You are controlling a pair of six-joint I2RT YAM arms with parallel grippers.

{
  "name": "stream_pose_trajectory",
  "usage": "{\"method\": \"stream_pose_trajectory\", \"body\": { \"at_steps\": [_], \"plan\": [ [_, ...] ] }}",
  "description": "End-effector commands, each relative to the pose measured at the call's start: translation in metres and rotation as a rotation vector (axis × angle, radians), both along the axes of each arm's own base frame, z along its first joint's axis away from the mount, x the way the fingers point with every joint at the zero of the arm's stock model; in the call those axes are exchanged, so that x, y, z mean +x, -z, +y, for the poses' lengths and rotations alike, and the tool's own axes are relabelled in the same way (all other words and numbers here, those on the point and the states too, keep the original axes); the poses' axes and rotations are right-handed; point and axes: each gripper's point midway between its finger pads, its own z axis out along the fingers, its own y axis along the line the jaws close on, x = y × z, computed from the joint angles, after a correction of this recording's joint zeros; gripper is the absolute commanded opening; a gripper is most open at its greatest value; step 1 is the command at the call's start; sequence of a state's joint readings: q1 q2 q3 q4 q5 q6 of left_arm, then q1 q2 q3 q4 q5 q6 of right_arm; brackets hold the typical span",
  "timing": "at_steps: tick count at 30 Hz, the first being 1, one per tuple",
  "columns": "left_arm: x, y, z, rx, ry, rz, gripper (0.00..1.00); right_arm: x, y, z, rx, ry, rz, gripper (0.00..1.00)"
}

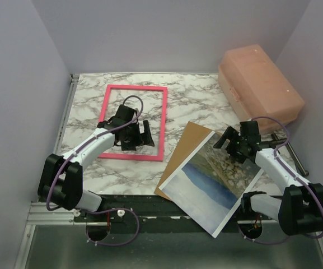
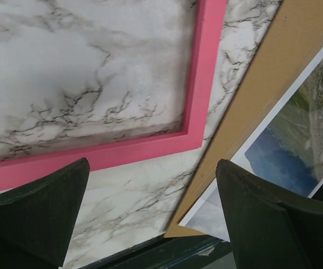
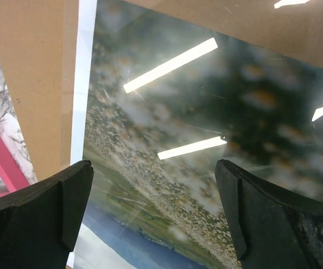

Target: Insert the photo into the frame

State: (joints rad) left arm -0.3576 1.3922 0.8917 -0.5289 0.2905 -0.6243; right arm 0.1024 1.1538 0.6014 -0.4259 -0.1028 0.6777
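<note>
The pink frame (image 1: 134,121) lies flat on the marble table at centre left; its near corner shows in the left wrist view (image 2: 197,120). The photo (image 1: 214,182) lies picture side up at the front right, on the brown backing board (image 1: 185,147), and overhangs the table's front edge. It also shows in the left wrist view (image 2: 295,151) and fills the right wrist view (image 3: 206,145). My left gripper (image 1: 144,136) is open and empty above the frame's right side. My right gripper (image 1: 228,147) is open and empty, hovering over the photo's far right part.
A closed salmon-pink plastic box (image 1: 259,87) stands at the back right. White walls enclose the table on three sides. A black rail (image 1: 150,204) runs along the front edge under the photo's overhang.
</note>
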Motion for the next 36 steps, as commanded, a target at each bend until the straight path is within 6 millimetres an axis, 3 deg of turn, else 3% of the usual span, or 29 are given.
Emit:
{"method": "stream_pose_trajectory", "body": {
  "at_steps": [1, 7, 16, 19, 24, 36],
  "plan": [
    [0.014, -0.009, -0.019, 0.09, 0.019, -0.041, 0.98, 0.002, -0.017, 0.008, 0.039, -0.035, -0.043, 1.0],
    [0.013, 0.005, -0.046, 0.157, 0.07, -0.021, 0.95, -0.002, -0.021, 0.011, 0.047, -0.076, -0.064, 1.0],
    [0.008, 0.034, -0.074, 0.279, 0.141, 0.026, 0.9, -0.011, -0.029, 0.016, 0.08, -0.081, -0.072, 1.0],
    [0.009, 0.044, -0.079, 0.32, 0.158, 0.019, 0.84, -0.014, -0.029, 0.018, 0.091, -0.087, -0.068, 1.0],
    [0.01, 0.057, -0.078, 0.406, 0.165, 0.022, 0.77, -0.016, -0.029, 0.02, 0.105, -0.095, -0.057, 1.0],
    [0.008, 0.059, -0.074, 0.487, 0.279, 0.026, 0.64, -0.013, -0.034, 0.024, 0.114, -0.127, -0.048, 1.0]
  ]
}}
